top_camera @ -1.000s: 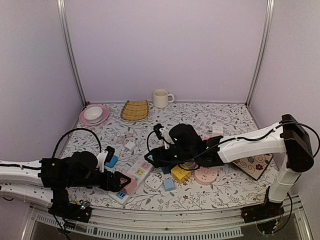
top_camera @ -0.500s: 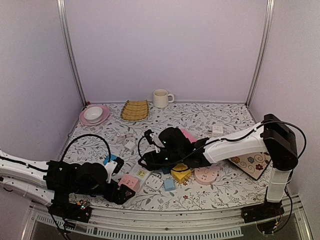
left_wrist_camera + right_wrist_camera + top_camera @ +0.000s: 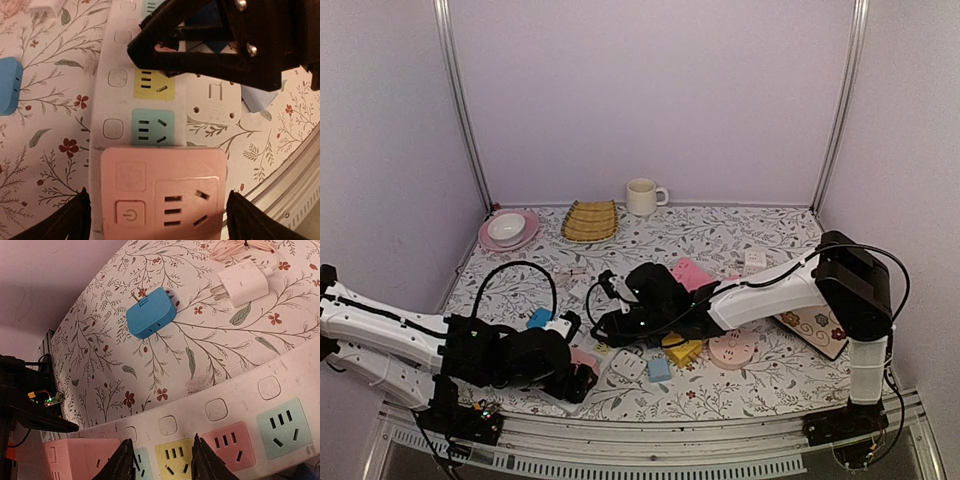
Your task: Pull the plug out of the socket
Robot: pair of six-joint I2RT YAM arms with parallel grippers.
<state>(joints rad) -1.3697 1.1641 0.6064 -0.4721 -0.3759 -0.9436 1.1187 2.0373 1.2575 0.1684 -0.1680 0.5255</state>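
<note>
The socket is a long white power strip (image 3: 117, 100) with yellow, teal and pink outlets. A pink cube plug (image 3: 160, 185) with a power button sits in its near end. My left gripper (image 3: 160, 222) is open, one dark finger on each side of the plug (image 3: 582, 358), close to its sides. My right gripper (image 3: 162, 460) hovers low over the strip (image 3: 250, 385), its two fingertips a narrow gap apart either side of the yellow outlet (image 3: 175, 455), with nothing between them. In the top view it (image 3: 607, 330) is just behind the left gripper (image 3: 582, 378).
A white adapter (image 3: 212, 100) lies beside the strip. A blue adapter (image 3: 150, 314) and a white charger (image 3: 242, 284) lie beyond it. A yellow block (image 3: 682, 350), a pink round piece (image 3: 733, 350) and a patterned board (image 3: 825, 328) are to the right. Cup (image 3: 641, 196), basket (image 3: 591, 220) and plate (image 3: 525, 236) stand at the back.
My left gripper has come down at the pink plug. My right arm has reached further left over the strip and its jaws have narrowed.
</note>
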